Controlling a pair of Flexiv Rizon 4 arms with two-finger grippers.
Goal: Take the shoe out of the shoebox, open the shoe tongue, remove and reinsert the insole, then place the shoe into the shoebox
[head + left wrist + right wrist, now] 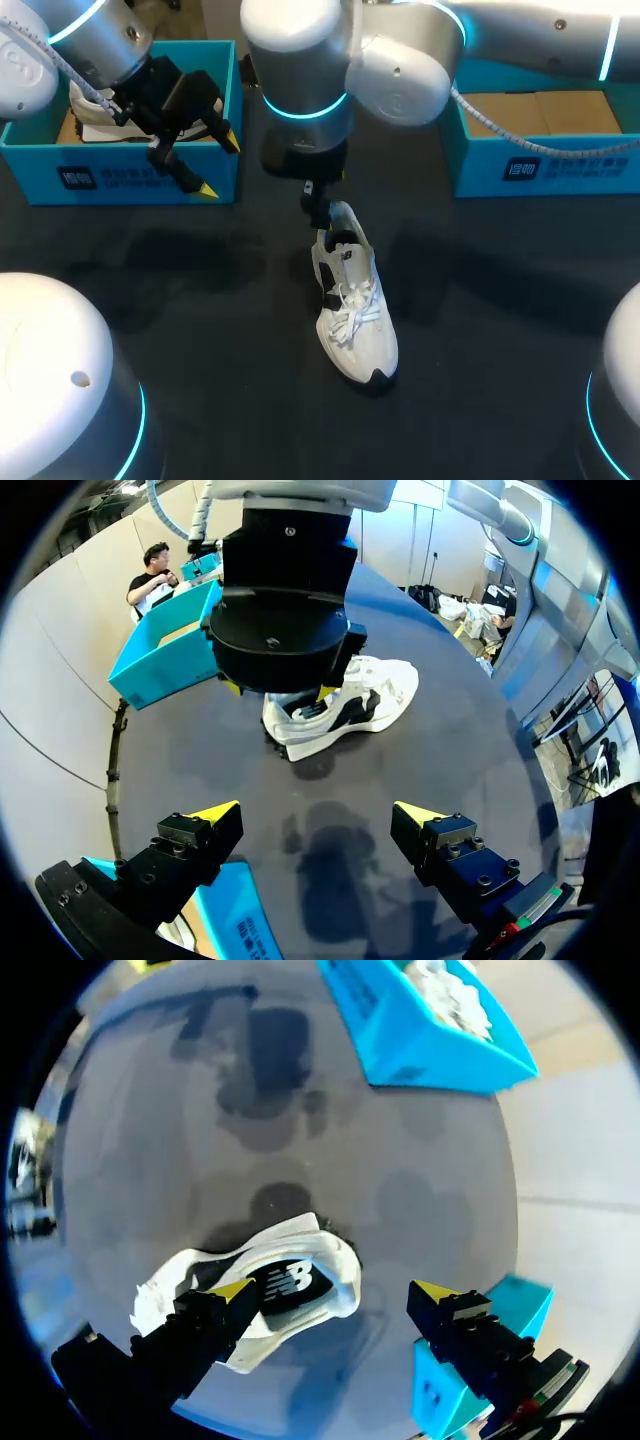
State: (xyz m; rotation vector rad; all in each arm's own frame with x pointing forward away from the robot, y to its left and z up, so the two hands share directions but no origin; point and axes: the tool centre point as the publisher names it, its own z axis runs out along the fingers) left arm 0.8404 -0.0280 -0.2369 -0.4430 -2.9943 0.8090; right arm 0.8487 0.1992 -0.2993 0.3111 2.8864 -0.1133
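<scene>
shoe out on table, both grippers empty

white shoe (355, 312) w/ black patches stands upright on its sole on the dark table (180, 300). it's between the left shoebox (130, 180) and the right shoebox (520, 165), outside both. in head view the toe points to the near edge and the heel to the far side.

my r arm (400, 70) comes in from the right and reaches past the middle. r gripper (335, 1290) hangs right over the heel end. its fingers are spread wide w/ nothing clamped. in r wrist view one finger sits over the shoe's side, the other past the heel over bare table. can't tell if that first finger touches the shoe.

l gripper (220, 166) is up by the front wall of the left shoebox. its fingers are wide apart w/ nothing between them. from l wrist view it looks across the table at the shoe, well apart from it.

left shoebox has white stuff (95, 112) inside, can't make out what. right shoebox shows a brown cardboard floor.
</scene>
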